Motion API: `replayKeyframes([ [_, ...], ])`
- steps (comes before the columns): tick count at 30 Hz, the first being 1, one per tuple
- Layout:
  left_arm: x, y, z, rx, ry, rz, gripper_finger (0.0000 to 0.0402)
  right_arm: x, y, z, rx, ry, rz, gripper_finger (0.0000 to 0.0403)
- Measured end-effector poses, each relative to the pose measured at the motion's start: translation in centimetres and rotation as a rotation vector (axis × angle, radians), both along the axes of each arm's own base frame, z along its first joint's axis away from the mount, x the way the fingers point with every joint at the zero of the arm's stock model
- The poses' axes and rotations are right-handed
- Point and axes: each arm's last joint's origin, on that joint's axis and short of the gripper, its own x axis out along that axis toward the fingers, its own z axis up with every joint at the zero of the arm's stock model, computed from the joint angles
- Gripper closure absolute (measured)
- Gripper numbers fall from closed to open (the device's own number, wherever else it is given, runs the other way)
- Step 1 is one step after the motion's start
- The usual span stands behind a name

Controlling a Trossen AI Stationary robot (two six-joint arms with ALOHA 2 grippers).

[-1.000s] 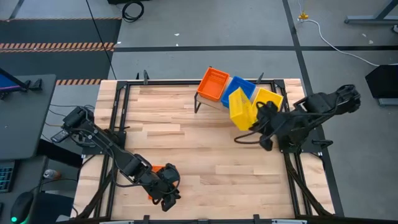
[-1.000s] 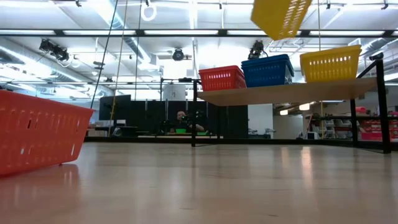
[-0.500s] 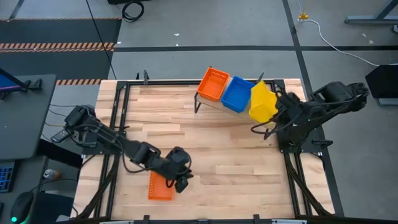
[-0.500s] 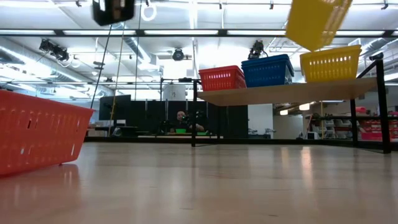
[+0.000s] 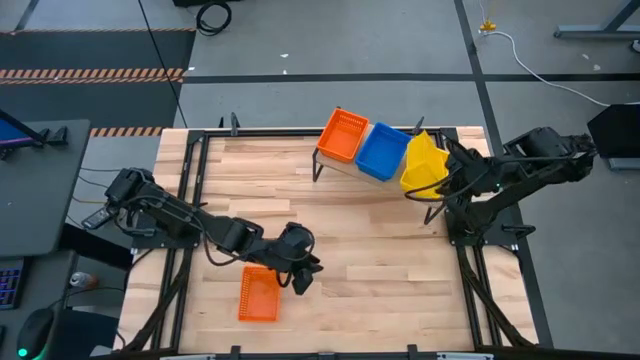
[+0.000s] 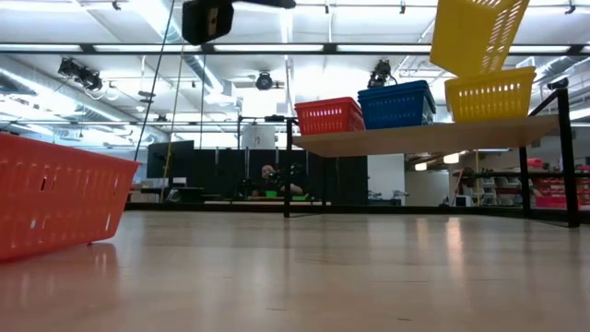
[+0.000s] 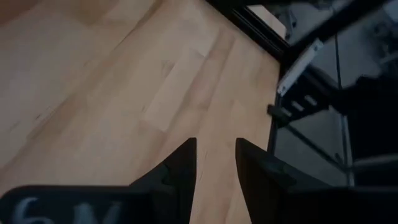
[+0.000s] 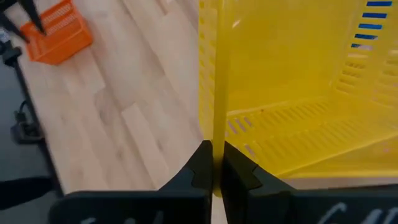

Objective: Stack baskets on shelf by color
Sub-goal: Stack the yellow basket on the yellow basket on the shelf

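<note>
The wooden shelf (image 5: 322, 160) stands at the table's far side and carries orange (image 5: 344, 134), blue (image 5: 382, 152) and yellow (image 6: 489, 94) baskets. My right gripper (image 5: 441, 178) is shut on another yellow basket (image 5: 422, 164), which is tilted above the shelf's yellow one (image 6: 474, 33). A lone orange basket (image 5: 258, 293) rests on its base on the table near the front edge (image 6: 55, 195). My left gripper (image 5: 301, 272) hovers just right of it, open and empty (image 7: 215, 163). My right gripper pinches the rim of one wall (image 8: 211, 127) of the yellow basket, one finger inside the basket and one outside. The fingers come from the table's right side. The basket is lifted clear and tilted steeply, its lower corner just above the yellow basket on the shelf.
Bare wooden tabletop (image 5: 350, 235) spreads between the two arms. Black frame rails (image 5: 470, 290) run along the table's sides. The shelf's thin black legs (image 6: 288, 171) stand on the far part of the table.
My right gripper carried the tilted yellow basket toward the table's far right, from in front of the shelf to above the shelf's yellow basket. My left gripper rose and moved right, away from the orange basket, which stayed on the table.
</note>
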Motion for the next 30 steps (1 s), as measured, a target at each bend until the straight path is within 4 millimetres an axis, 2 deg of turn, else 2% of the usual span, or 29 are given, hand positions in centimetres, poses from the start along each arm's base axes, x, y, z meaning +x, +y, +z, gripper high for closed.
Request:
replayKeyframes([
  [5, -0.3, 0.1, 1.2, -0.094, -0.048, 0.029, 0.0285, -0.9, -0.5, 0.2, 0.026, -0.022, -0.004, 0.0385],
  [16, -0.1, -0.4, 2.6, -0.199, -0.159, 0.005, 0.0285, -4.3, -2.5, 0.5, -0.059, -0.115, -0.078, 0.0385],
  [22, 0.1, -0.4, 3.1, -0.217, -0.209, -0.009, 0.0285, -4.2, -2.5, -1.9, -0.023, -0.028, -0.051, 0.0384],
  [26, 0.4, -0.4, 3.9, -0.246, -0.292, -0.015, 0.0285, -3.6, -2.2, -4.3, 0.026, 0.072, -0.010, 0.0384],
  [30, 0.4, -0.4, 4.9, -0.244, -0.374, -0.029, 0.0285, -3.4, -2.2, -5.6, 0.017, 0.120, -0.017, 0.0383],
])
